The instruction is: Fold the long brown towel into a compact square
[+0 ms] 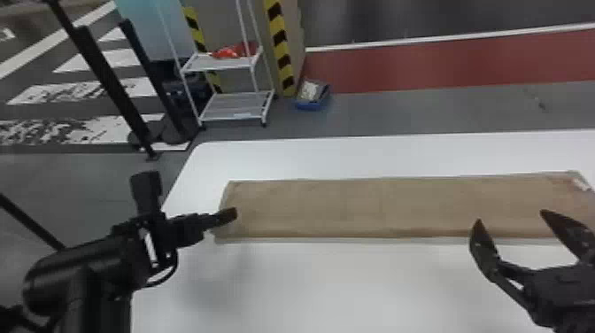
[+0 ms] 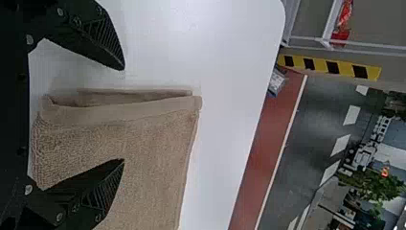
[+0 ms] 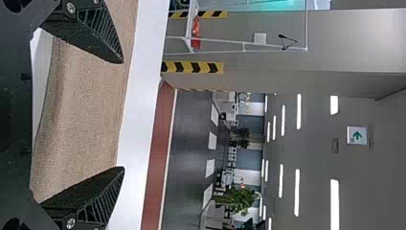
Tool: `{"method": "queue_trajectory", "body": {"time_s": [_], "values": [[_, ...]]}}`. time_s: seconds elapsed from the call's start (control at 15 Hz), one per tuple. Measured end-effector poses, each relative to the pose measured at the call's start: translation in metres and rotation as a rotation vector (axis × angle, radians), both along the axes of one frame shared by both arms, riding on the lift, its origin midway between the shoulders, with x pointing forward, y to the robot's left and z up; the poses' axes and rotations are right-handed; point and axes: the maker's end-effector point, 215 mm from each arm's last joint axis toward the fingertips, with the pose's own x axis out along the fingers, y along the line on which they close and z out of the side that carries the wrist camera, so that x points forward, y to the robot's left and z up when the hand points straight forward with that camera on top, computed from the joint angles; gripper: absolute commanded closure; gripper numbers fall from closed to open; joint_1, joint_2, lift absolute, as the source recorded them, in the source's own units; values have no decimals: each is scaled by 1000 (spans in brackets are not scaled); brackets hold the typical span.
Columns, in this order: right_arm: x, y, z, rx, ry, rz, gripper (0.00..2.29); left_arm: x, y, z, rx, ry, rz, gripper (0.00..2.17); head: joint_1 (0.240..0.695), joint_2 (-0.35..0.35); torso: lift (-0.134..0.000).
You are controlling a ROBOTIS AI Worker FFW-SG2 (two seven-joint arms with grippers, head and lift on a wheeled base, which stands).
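The towel (image 1: 354, 208) is being found flat on the table (image 1: 354, 283), its length running crosswise before the robot. At its left end, stacked layers are being shown by the left wrist view, so a lengthwise fold is being taken as already made. The strip is presumably being laid out straight so that its length can be halved evenly.

The left gripper (image 2: 123, 114) is being held wide and empty at that left end. One finger is being placed over the cloth and the other past the end, above bare table; a pinch on the whole stack is apparently being prepared. The right gripper (image 1: 511, 217) is also being held wide, with nothing gripped, by the near edge toward the towel's right end. By that placing, a hold on the right part is perhaps being kept available (whether either gripper is touching the cloth is not being settled here).

The folding is being judged as partly complete: a narrow strip is being presented, while a compact square is being required. For the next move, a low, full bite on the left end is being called for, followed by a carry toward the right. A risk is being noted: with only the upper layer being caught, the stack may be pulled apart. Soft, limp handling is being expected, with sagging likely between supports.
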Motion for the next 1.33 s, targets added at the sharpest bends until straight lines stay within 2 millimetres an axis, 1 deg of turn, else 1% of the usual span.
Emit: {"method": "queue_trajectory", "body": {"time_s": [0.07,0.13,0.2,0.27,0.73,0.8,1.0,1.07,1.13,1.27,1.33], "values": [[0,0,0,0,1,0,90,-1,0,-3,-4,6,-3,562,695,253,-125],[0,0,-1,0,2,0,90,-1,-1,-5,-10,9,-8,1004,695,253,-125],[0,0,-1,0,2,0,90,-1,-4,-6,-17,9,-16,1669,695,251,-125],[0,0,-1,0,2,0,90,-1,-5,-5,-20,7,-21,2152,695,249,-125],[0,-4,-4,5,7,-7,90,-3,-15,18,-25,-41,-87,2142,695,236,-125],[0,-5,-4,6,7,-8,90,-4,-18,25,-40,-55,-107,2142,695,230,-125],[0,-10,-3,3,4,-17,90,-14,-32,55,-108,-89,-139,2142,695,217,-125],[-1,-13,-3,2,3,-21,90,-15,-44,69,-110,-99,-148,2142,695,197,-125],[-2,-17,-2,1,1,-28,90,-15,-65,83,-108,-103,-174,2142,695,179,-125],[-6,-27,-1,0,-6,-42,90,-11,-115,112,-79,-111,-244,2142,695,125,-125],[-8,-33,2,2,-11,-53,90,-7,-144,125,-60,-114,-285,2142,695,92,-125]]}}
